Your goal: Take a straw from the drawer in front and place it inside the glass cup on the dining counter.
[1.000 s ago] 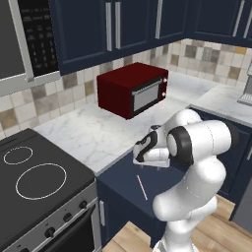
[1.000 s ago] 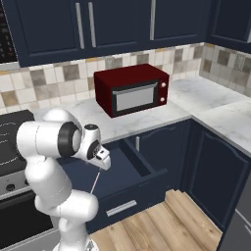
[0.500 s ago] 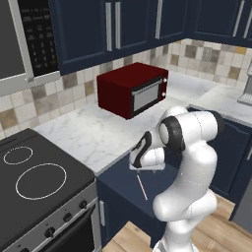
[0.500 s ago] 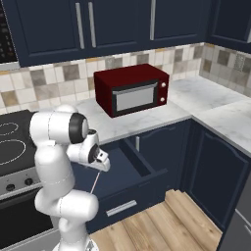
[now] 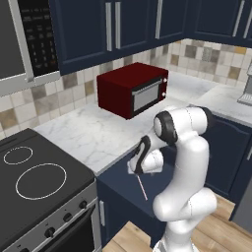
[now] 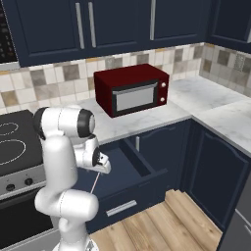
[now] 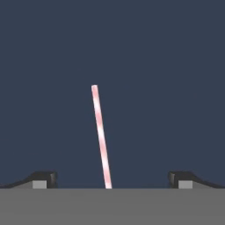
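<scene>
The navy drawer (image 5: pixel 120 194) (image 6: pixel 143 168) stands pulled out under the counter. On its floor (image 7: pixel 158 79) lies the straw (image 7: pixel 100 136), a thin pale pink striped stick, also seen as a thin line (image 5: pixel 142 187) (image 6: pixel 94 181). My gripper (image 5: pixel 139 164) (image 6: pixel 101 164) (image 7: pixel 112 178) hangs open just above the straw's near end. The fingertips (image 7: pixel 44 178) stand wide apart on either side of the straw without touching it. The glass cup and the dining counter are out of view.
A dark red toaster oven sits on the white marble counter (image 5: pixel 88 133) behind the drawer. The stove (image 5: pixel 34 179) (image 6: pixel 12 147) is to the left. Navy cabinet doors (image 6: pixel 215 166) close the corner on the right, above a wooden floor (image 6: pixel 162 225).
The arm has bent down and lowered the hand into the open drawer, close over the straw. The straw and drawer have not moved.
</scene>
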